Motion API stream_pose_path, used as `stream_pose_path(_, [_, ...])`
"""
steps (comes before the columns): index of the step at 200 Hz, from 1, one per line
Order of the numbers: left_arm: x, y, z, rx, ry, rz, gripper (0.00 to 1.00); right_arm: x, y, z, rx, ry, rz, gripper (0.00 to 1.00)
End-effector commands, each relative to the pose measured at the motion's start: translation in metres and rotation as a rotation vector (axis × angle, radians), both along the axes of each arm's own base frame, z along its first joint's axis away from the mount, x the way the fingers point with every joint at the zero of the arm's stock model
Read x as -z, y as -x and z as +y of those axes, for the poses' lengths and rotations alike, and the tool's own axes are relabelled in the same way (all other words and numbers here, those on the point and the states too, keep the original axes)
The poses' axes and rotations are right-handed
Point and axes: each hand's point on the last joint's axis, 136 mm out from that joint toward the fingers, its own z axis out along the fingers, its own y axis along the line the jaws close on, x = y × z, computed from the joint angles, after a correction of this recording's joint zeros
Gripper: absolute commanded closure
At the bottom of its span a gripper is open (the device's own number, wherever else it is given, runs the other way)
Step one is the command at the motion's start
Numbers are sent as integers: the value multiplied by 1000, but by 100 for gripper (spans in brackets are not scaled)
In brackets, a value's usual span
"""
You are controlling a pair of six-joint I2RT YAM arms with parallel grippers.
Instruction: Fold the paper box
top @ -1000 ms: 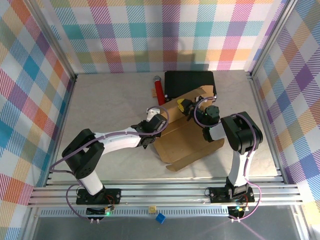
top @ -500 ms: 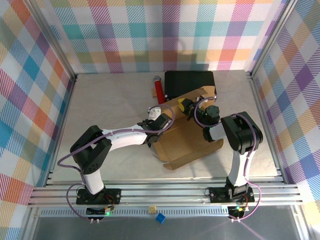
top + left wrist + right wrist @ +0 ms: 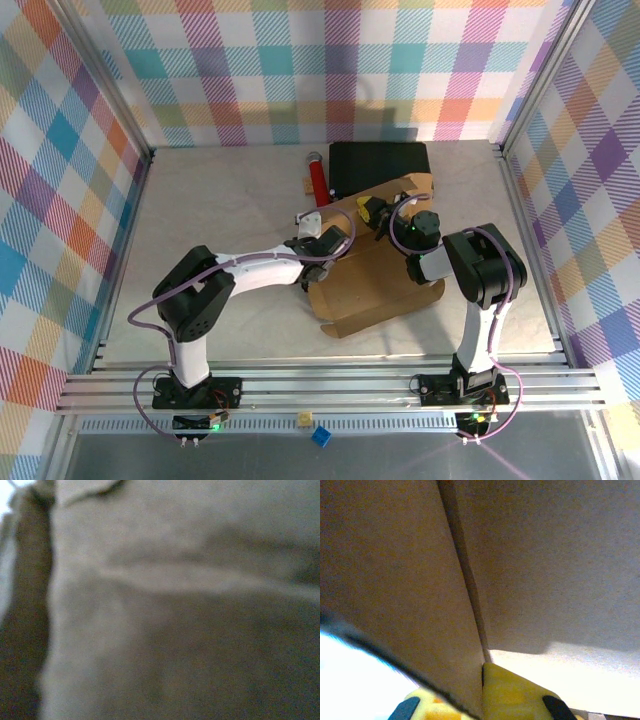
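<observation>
**While half-folded, a box is worked by two arms**

Though its walls are partly raised, the paper box (image 3: 375, 275) at frame centre (brown, unmarked) is not closed. The right gripper (image 3: 374, 212) pinches its upper flap. The left gripper (image 3: 325, 248), jaws pressed together, meets its left wall. The next move is probably folding that wall inward while the flap is steadied.

Blurred beyond any detail in the left wrist view: paper box (image 3: 175, 605), very close before the camera. From above, tips of left gripper (image 3: 318, 247) hidden under own wrist, at the box edge. Cut off by the lower picture edge: yellow fingers (image 3: 515, 697) of right gripper (image 3: 372, 212). Behind right gripper, black case (image 3: 378, 160) partly covered by the raised flap. Beside it, red cylinder with a silver cap.
</observation>
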Motion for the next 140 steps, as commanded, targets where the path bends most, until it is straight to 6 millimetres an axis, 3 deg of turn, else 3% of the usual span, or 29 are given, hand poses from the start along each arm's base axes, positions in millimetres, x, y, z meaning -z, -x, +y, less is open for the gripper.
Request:
stream_pose_path(1, [25,10,21,-19,-135,95,100,16,14,10,-94,18,69,100])
stream_pose_path(19, [28,9,17,-2,-132,103,81,16,13,11,-96,16,70,100])
stream_pose_path(36, [28,6,13,13,-132,104,70,13,12,12,-96,14,67,100])
stream_pose_path(66, [30,-2,10,25,-126,100,63,12,11,12,-100,12,68,100])
stream_pose_path(110, [34,-11,17,-1,-125,93,77,12,8,10,-87,5,77,100])
stream_pose_path(140, [38,-14,22,-33,-142,93,100,8,4,9,-72,-11,79,100])
